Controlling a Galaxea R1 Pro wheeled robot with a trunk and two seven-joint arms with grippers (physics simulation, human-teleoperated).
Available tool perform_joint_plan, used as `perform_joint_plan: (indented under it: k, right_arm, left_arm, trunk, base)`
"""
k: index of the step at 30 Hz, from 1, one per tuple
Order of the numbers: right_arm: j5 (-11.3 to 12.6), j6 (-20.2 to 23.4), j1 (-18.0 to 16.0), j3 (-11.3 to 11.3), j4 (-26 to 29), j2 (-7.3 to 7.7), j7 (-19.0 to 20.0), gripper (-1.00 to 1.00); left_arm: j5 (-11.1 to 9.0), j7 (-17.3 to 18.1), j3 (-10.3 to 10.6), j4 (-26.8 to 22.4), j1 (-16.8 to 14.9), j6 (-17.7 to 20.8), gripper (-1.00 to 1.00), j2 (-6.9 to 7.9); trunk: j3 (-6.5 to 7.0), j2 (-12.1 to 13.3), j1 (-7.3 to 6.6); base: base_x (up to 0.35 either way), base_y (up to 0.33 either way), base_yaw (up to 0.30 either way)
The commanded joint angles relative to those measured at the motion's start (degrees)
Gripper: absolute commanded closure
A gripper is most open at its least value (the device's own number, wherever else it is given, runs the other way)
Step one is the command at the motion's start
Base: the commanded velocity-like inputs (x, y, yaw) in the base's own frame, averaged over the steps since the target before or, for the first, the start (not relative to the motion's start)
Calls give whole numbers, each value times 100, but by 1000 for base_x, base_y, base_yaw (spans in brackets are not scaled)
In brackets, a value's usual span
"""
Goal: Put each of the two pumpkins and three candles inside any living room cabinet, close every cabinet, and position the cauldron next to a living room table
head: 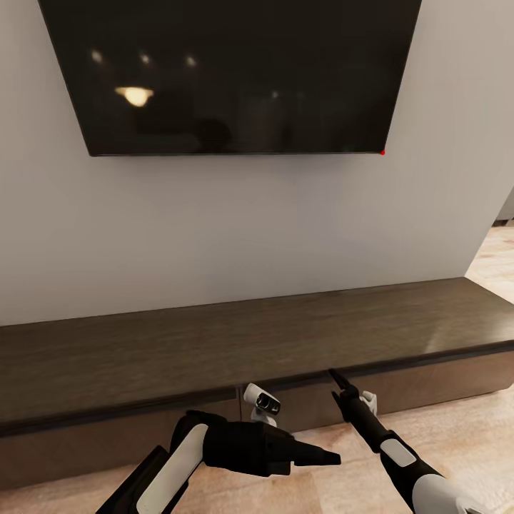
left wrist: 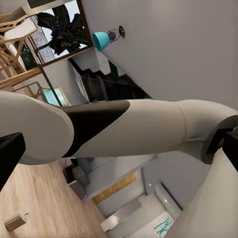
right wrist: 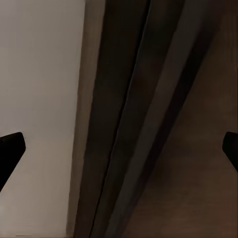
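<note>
A thick white robot arm segment with a black tapered panel [left wrist: 124, 129] is seen stretched across the middle of the left wrist view. A black fingertip of the left pincer [left wrist: 9, 154] is seen at one edge, a second dark tip at the opposite edge; they are set wide apart. Beyond the arm, a pale grey wall [left wrist: 183, 54], a turquoise lampshade [left wrist: 100, 40] and a dark leafy plant [left wrist: 62, 29] are shown. On the light wood plank floor [left wrist: 39, 203], a short cream-beige cylindrical candle [left wrist: 16, 221] is seen.

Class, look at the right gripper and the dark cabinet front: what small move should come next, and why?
Probably ease the right gripper forward under the cabinet top's lip to catch the drawer front: its fingertips sit spread at that edge, and the fronts look closed.
</note>
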State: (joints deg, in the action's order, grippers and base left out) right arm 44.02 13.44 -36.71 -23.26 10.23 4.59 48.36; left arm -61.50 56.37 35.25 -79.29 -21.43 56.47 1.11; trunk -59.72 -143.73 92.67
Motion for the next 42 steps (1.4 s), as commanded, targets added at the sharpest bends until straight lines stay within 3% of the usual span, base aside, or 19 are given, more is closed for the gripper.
perform_joint_plan:
  k: [1, 11, 18, 28, 31, 36, 42]
  right_arm:
    - [47, 54, -3, 4, -3, 0, 53, -100]
    - [37, 56, -3, 6, -3, -2, 188, -100]
    - [29, 79, -3, 6, -12, -2, 514, -100]
    - [23, 89, -3, 13, -12, -2, 551, -100]
    - [20, 89, -3, 14, -12, -2, 551, -100]
    - [19, 89, -3, 15, -12, -2, 550, -100]
    - [19, 92, -3, 16, -12, -9, 546, -100]
  left_arm:
    - [-19, 5, 8, 1, -6, 22, -100, 3]
    - [-24, 6, 8, -4, -8, 23, -100, 7]
    - [-28, 6, 6, -8, -7, 23, -100, 12]
    - [-28, 6, 2, -8, -7, 25, -100, 12]
    - [-27, 6, 3, -8, -6, 26, -100, 10]
    - [-21, 6, 4, -8, -9, 23, -100, 8]
    - [-27, 6, 8, -5, -6, 24, -100, 5]
  trunk:
    - [-5, -2, -1]
    - [-5, -2, -1]
    - [-5, -2, -1]
    - [-227, -15, 25]
    - [-227, -15, 25]
    - [-337, -22, 37]
    - [-337, -22, 37]
  base:
    - [0, 0, 0]
    - [0, 0, 0]
    - [0, 0, 0]
    - [0, 0, 0]
    - [0, 0, 0]
    - [0, 0, 0]
    - [0, 0, 0]
